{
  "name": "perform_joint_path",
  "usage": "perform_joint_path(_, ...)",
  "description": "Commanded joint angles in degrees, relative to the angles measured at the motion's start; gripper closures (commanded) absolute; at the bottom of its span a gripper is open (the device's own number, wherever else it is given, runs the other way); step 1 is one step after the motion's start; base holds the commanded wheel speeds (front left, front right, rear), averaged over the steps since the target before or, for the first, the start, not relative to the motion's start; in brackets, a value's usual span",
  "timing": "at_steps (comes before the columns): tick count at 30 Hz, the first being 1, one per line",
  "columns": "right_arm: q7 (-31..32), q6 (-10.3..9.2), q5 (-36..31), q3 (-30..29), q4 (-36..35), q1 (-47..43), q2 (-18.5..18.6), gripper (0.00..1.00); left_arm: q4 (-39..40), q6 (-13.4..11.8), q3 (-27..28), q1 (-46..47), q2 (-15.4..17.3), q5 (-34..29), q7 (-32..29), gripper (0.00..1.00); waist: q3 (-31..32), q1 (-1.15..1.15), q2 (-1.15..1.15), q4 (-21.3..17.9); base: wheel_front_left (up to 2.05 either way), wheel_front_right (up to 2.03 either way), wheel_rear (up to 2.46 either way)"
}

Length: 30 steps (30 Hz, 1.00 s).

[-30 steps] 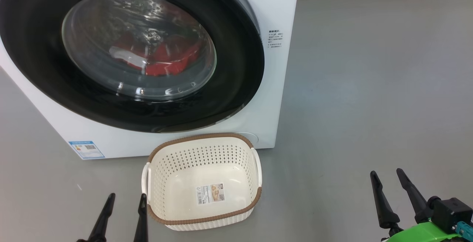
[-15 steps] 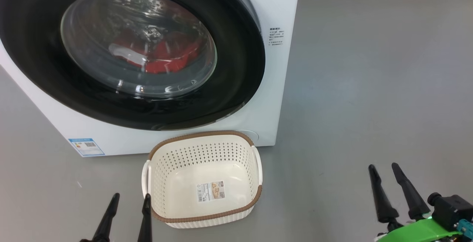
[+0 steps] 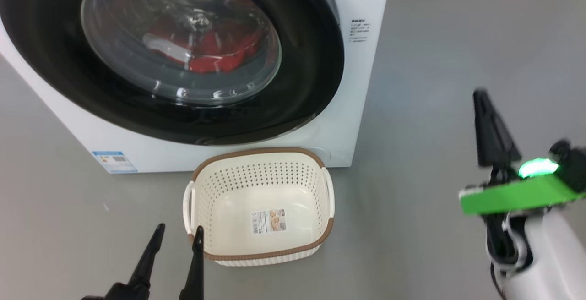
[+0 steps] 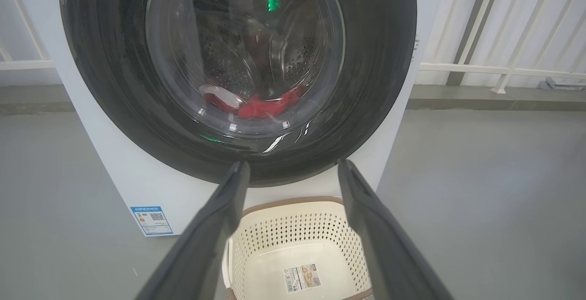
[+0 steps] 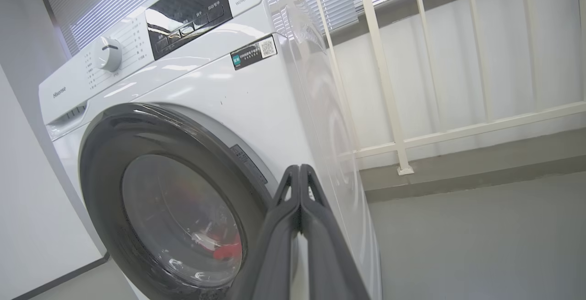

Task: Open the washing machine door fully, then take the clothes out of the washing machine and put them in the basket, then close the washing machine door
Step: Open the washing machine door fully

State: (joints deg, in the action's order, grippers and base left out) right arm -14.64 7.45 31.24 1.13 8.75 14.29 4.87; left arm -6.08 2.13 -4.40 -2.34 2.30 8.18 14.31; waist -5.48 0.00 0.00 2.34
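Facing us, the washing machine door (image 3: pixel 311 84) shuts in the clothes (image 3: pixel 219 62); the basket (image 3: pixel 256 153) lies crosswise before it. Our left end effector (image 3: pixel 179 229) gapes; the right end effector (image 5: pixel 300 168) is closed.

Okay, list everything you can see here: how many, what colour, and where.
washing machine: one, white, on the grey floor
washing machine door: one, black ring around clear glass, closed on the machine's front
clothes: count unclear, red and white, inside the machine
basket: one, cream with brown rim, on the floor before the machine
paper label: one, pale, inside the basket
blue label: one, machine's lower left front
railing: one, white, behind the machine
left gripper: one, dark, open, by the basket's near left corner
right gripper: one, dark, shut, in the air right of the machine
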Motion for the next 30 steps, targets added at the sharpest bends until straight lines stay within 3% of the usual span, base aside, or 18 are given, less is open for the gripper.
perform_joint_path(1, -0.36, 0.03, 0.52, 1.38, -1.81, 3.11, 0.45, 1.0, 1.69, 0.35, 1.46, 2.14, 0.58, 0.41, 0.69, 0.0, -1.14, 0.0, 0.0, 1.05, 0.0, 0.0, 0.0)
perform_joint_path(11, -0.36, 0.03, 3.0, 3.07, -0.52, 19.76, 4.01, 1.0, 1.81, 0.14, -1.01, 6.16, 0.58, 1.58, 0.69, 0.0, -5.97, 0.0, 0.0, 4.9, 0.0, 0.0, 0.0)
perform_joint_path(18, -0.36, 0.03, 8.69, 6.64, 5.7, 29.38, 7.23, 1.0, 1.43, -0.07, -2.59, 8.69, 0.58, 2.49, 0.69, 0.0, -8.82, 0.0, 0.0, 7.1, 0.0, 0.0, 0.0)
perform_joint_path(26, 0.7, 0.03, 26.59, 19.04, 14.42, 39.3, 13.52, 1.0, 0.93, -0.34, -3.96, 10.69, 0.58, 3.32, 0.69, 0.0, -11.72, 0.0, 0.0, 8.99, 0.0, 0.0, 0.0)
perform_joint_path(30, 6.51, 0.03, 37.94, 23.99, 16.9, 43.56, 16.07, 1.0, 0.7, -0.46, -4.79, 11.97, 0.58, 3.91, 0.69, 0.0, -13.42, 0.0, 0.0, 10.0, 0.0, 0.0, 0.0)
